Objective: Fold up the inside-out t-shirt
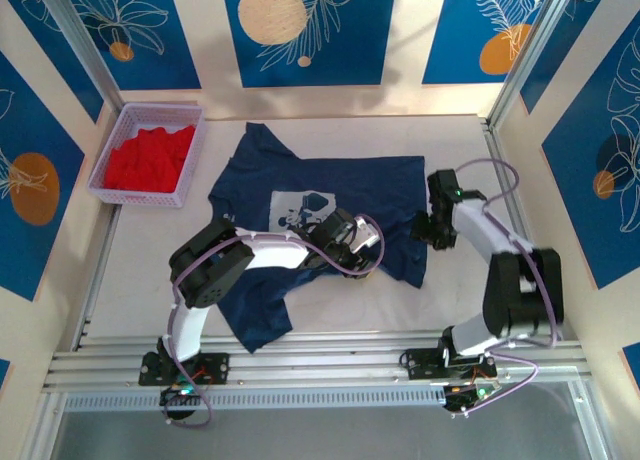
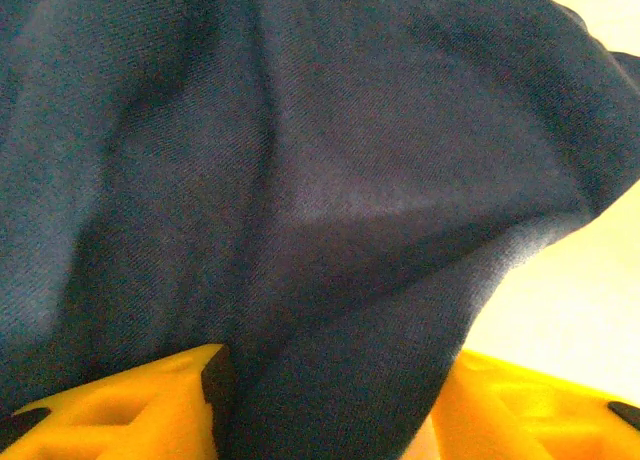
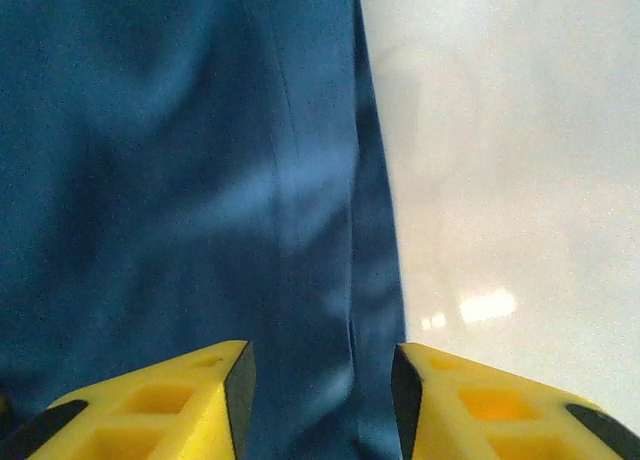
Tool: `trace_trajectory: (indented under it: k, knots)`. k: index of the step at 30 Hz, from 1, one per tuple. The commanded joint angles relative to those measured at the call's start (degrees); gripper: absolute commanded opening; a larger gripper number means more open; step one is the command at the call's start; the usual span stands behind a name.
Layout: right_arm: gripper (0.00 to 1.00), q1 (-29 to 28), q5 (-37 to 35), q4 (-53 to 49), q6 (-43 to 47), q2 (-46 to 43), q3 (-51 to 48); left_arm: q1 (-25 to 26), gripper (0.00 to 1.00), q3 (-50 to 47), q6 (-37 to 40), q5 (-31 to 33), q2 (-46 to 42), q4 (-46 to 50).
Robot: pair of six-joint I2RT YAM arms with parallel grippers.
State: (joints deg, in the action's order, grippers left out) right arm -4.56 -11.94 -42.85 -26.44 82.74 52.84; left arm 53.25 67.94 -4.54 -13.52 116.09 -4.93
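1. Right now the inside-out t-shirt (image 1: pixel 330 185) lies spread over the middle of the table (image 1: pixel 350 315). Its pale print (image 1: pixel 298 208) faces up, one sleeve reaches toward the far edge, and a loose flap trails toward the near edge on the left.
2. The left gripper (image 1: pixel 352 248) sits at the shirt's near hem, about mid-table. In its wrist view a bunched fold of navy cloth rises from between the yellow fingers, but they stand apart and are not pinching the shirt.
3. The right gripper (image 1: pixel 432 230) is at the shirt's right edge. Its fingers stand apart, and the hem lies flat under the gap with nothing clamped.
4. The step in hand looks like an early fold that brings the near hem over. No tidy fold shows yet.
5. Next, the left arm likely needs to open its fingers wider without dragging the whole shirt. The right would need to close on the hem beneath it.
6. A basket (image 1: pixel 193 155) holding a red garment (image 1: pixel 150 158) sits in the far-left corner, well apart.
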Motion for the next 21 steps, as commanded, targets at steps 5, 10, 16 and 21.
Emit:
trace_trajectory:
  k: [5, 10, 16, 21]
  knots:
    - [0.42, -0.8, 8.7, -5.1, -10.3, -8.4, -10.0, -0.4, 0.54, -1.3, -1.5, -2.3, 2.3, 5.3]
    - [0.41, -0.8, 8.2, -4.4, -12.2, -9.3, -12.6, -0.4, 0.54, -1.2, -1.7, -2.6, 2.5, 5.1]
    - [0.38, -0.3, 7.7, 0.3, -11.3, -5.4, -12.7, -0.4, 0.54, -1.2, -1.7, -2.7, 2.2, 5.2]
    - [0.32, 0.9, 7.5, 2.7, -10.3, -3.9, -12.9, -0.4, 0.54, -1.3, -1.7, -2.7, 2.0, 5.1]
